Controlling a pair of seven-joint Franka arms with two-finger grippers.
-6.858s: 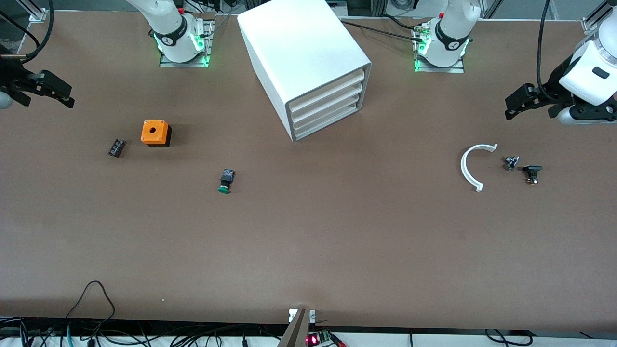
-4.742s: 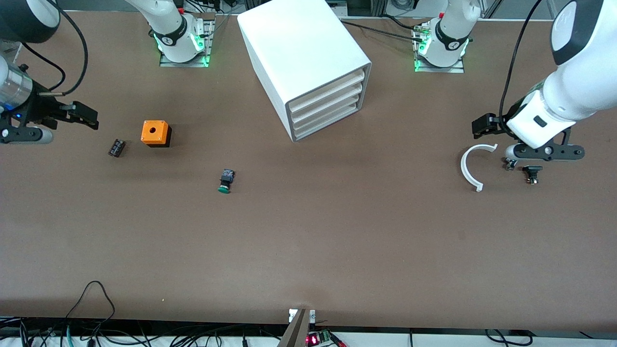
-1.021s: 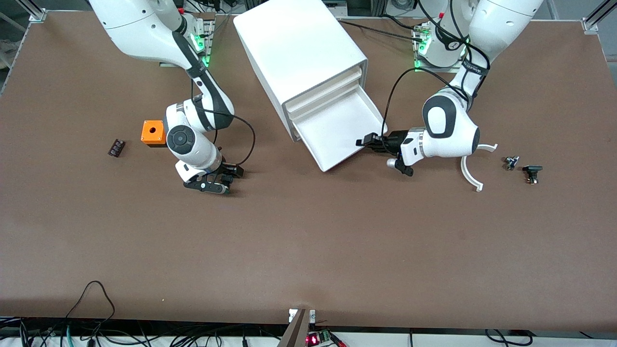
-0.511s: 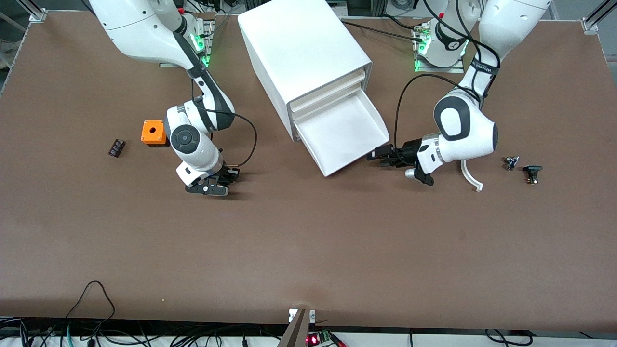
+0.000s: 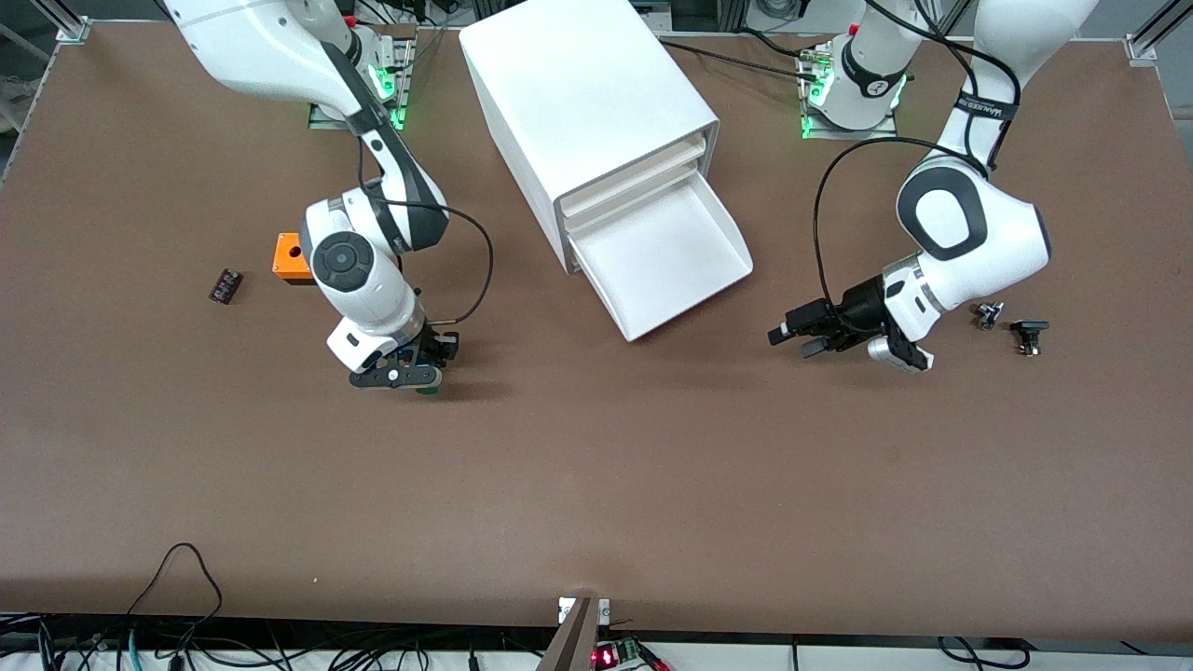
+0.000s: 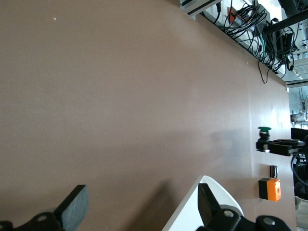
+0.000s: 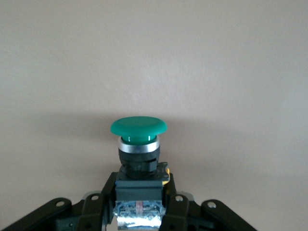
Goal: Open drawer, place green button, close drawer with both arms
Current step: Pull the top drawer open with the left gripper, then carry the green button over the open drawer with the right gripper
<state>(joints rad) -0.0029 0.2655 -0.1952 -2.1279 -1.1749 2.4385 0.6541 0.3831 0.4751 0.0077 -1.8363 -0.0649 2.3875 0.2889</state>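
The drawer [image 5: 662, 261], the lowest of the white cabinet [image 5: 587, 102], stands pulled out and empty. My right gripper [image 5: 421, 362] is shut on the button's dark body, low over the table, nearer the front camera than the orange cube [image 5: 285, 257]. A bit of the green cap [image 5: 427, 391] shows under the hand. In the right wrist view the button [image 7: 138, 127] sits between the fingers of the right gripper [image 7: 139, 195], cap pointing away. My left gripper [image 5: 790, 338] is open and empty, apart from the drawer, toward the left arm's end. In the left wrist view the left gripper [image 6: 142, 211] frames a drawer corner [image 6: 204, 197].
A flat black block [image 5: 225, 285] lies beside the orange cube toward the right arm's end. Two small dark parts [image 5: 988, 315] [image 5: 1029, 334] lie by the left arm's wrist. The left wrist view shows the orange cube [image 6: 269, 188] and the black block [image 6: 273, 171] in the distance.
The drawer was pulled out. My left gripper has let go of it and drawn away toward the left arm's end. My right gripper came down on the button and shifted slightly with it.
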